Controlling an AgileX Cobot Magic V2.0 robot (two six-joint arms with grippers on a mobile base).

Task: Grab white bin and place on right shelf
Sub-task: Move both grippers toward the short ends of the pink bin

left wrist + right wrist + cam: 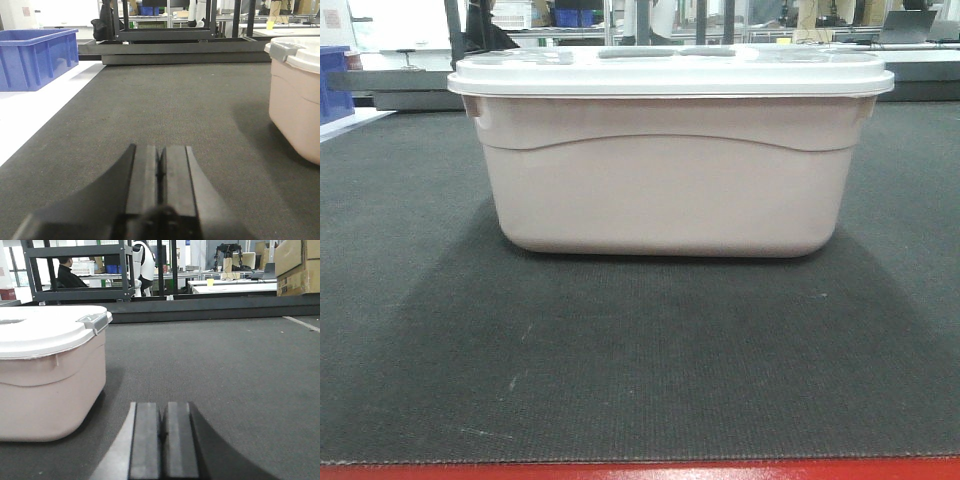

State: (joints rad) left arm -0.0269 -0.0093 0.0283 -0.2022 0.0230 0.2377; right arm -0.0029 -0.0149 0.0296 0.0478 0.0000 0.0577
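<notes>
white bin (670, 190) sitting lidded on the dark mat (620, 380), contents hidden | left gripper (160, 152) and right gripper (164, 410) both resting closed and empty, flanking the bin without touching | blue bin (35, 57) standing far left, off the mat

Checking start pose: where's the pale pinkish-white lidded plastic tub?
Pinkish-white tub: centred in front view on dark grey mat, right of the left gripper, left of the right gripper.

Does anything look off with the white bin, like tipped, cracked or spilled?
Nothing stands out. The white bin sits upright and level on the dark mat, its lid seated flat, no spill or crack visible. The left end effector and right end effector are shut, apart from it.
</notes>
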